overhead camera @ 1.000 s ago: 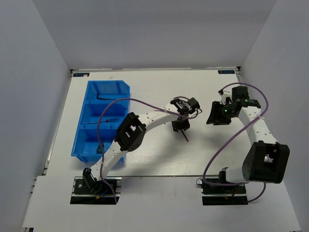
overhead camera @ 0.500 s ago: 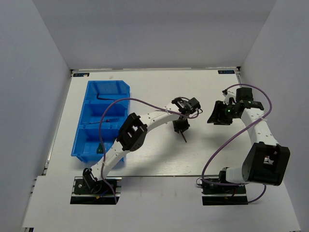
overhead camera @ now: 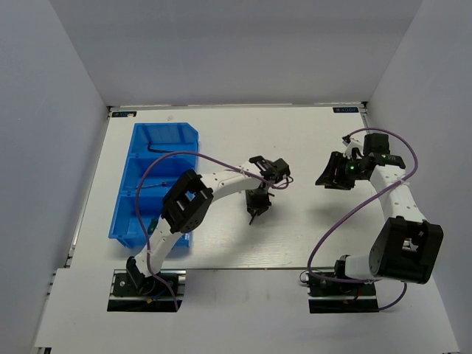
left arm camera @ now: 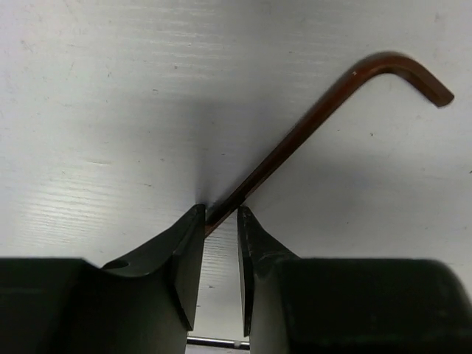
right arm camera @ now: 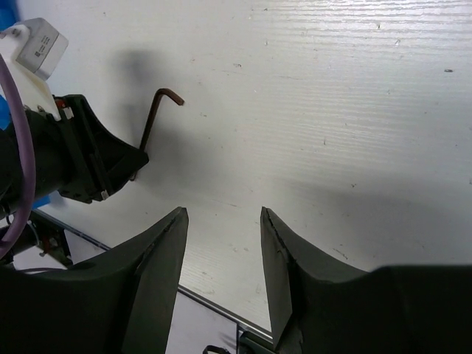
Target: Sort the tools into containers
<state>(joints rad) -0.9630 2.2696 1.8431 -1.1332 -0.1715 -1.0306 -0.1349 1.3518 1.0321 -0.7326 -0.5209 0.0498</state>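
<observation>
The left gripper [left arm camera: 220,221] has swung toward the bin [overhead camera: 166,129] on its left, pinching a hex key [left arm camera: 310,125] whose shaft juts ahead of its fingertips. The right gripper [right arm camera: 221,221] hangs spread and empty, farther off.

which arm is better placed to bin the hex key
Left: the left gripper pinches the hex key and the bin is on its side; the right gripper is open, empty.

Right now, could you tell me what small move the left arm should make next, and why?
Probably close the left gripper fully before lifting: the hex key sits shaft-first between its fingers, yet a gap shows beside it, so the grip looks unsure.
</observation>
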